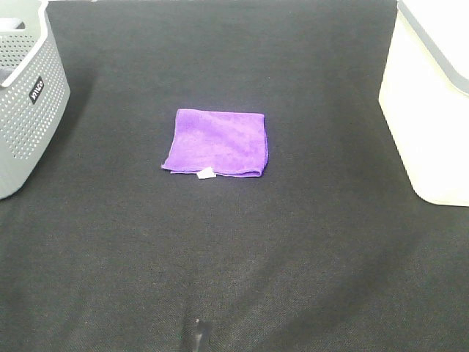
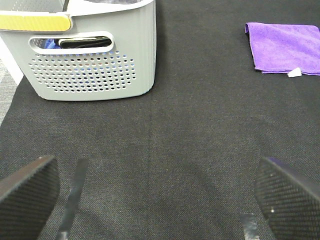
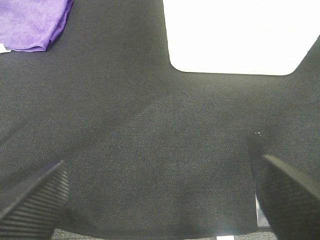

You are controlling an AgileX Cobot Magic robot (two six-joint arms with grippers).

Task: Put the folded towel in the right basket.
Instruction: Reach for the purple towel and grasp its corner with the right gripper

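A folded purple towel (image 1: 216, 143) with a small white tag lies flat on the black mat at the centre. It also shows in the left wrist view (image 2: 285, 48) and at the edge of the right wrist view (image 3: 31, 22). The right basket (image 1: 432, 103) is white and stands at the right edge; its wall shows in the right wrist view (image 3: 235, 35). My left gripper (image 2: 160, 200) is open and empty over bare mat, well short of the towel. My right gripper (image 3: 160, 195) is open and empty near the mat's front edge. Neither gripper shows in the high view.
A grey perforated basket (image 1: 26, 95) stands at the left edge, with dark items inside seen through its handle slot (image 2: 75, 42). The black mat (image 1: 234, 257) covers the table, and its front edge shows in the right wrist view (image 3: 150, 235).
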